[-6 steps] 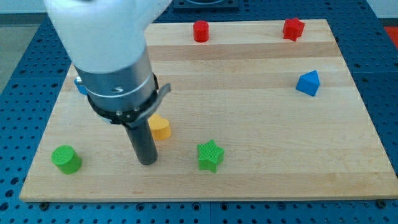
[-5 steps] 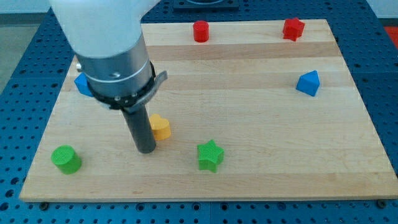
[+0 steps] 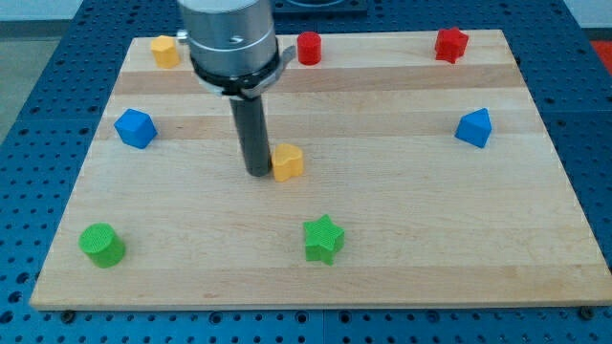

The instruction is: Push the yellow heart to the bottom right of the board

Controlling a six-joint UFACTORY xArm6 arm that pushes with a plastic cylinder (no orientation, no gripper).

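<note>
The yellow heart [image 3: 288, 162] lies near the middle of the wooden board [image 3: 402, 210]. My tip [image 3: 260, 172] stands right against its left side, touching it or nearly so. The dark rod rises from there to the grey arm body at the view's top. The heart is well up and left of the board's bottom right corner.
A green star [image 3: 323, 239] lies below and right of the heart. A green cylinder [image 3: 101, 245] is at bottom left, a blue block [image 3: 135, 128] at left, a blue block [image 3: 474, 127] at right. A yellow block [image 3: 165, 51], red cylinder [image 3: 309, 47] and red block [image 3: 450, 44] line the top edge.
My tip has moved up and to the right. The yellow heart has shifted up and right with it, away from the bottom edge. The arm now uncovers the top-left yellow block.
</note>
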